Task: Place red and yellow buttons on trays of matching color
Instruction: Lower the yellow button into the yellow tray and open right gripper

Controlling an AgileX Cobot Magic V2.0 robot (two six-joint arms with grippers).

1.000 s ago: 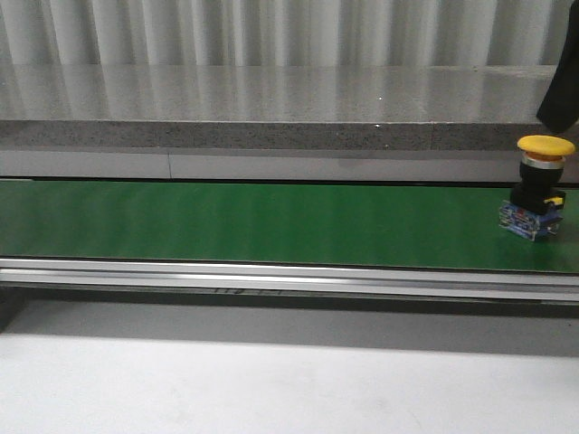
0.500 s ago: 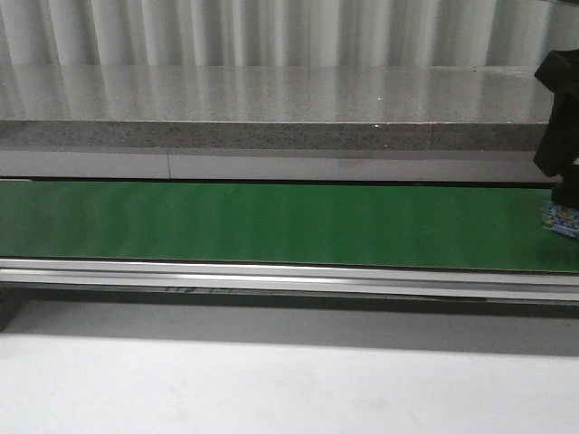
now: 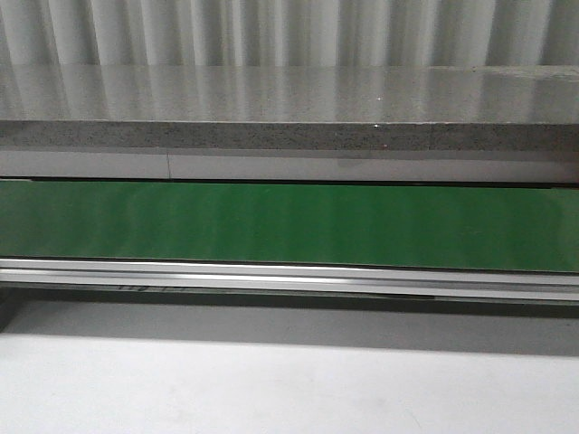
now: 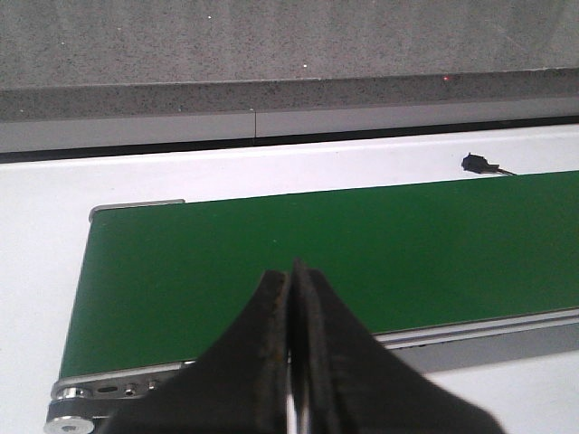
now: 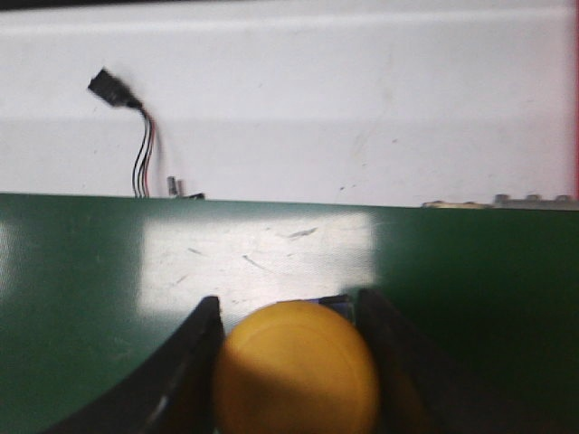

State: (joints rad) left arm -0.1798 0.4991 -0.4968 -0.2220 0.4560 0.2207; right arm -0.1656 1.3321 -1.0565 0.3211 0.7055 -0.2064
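**Over the belt, right side: yellow button between the fingers**

Between my right gripper (image 5: 289,316) jaws sits the yellow button (image 5: 296,371), apparently gripped, above the green conveyor belt (image 5: 81,271). Risk, my judgement: the domed cap slips if grip is shallow. Left gripper (image 4: 294,344) pressed together, empty. Front view shows bare belt only; only a red tray's edge visible in the right wrist view.
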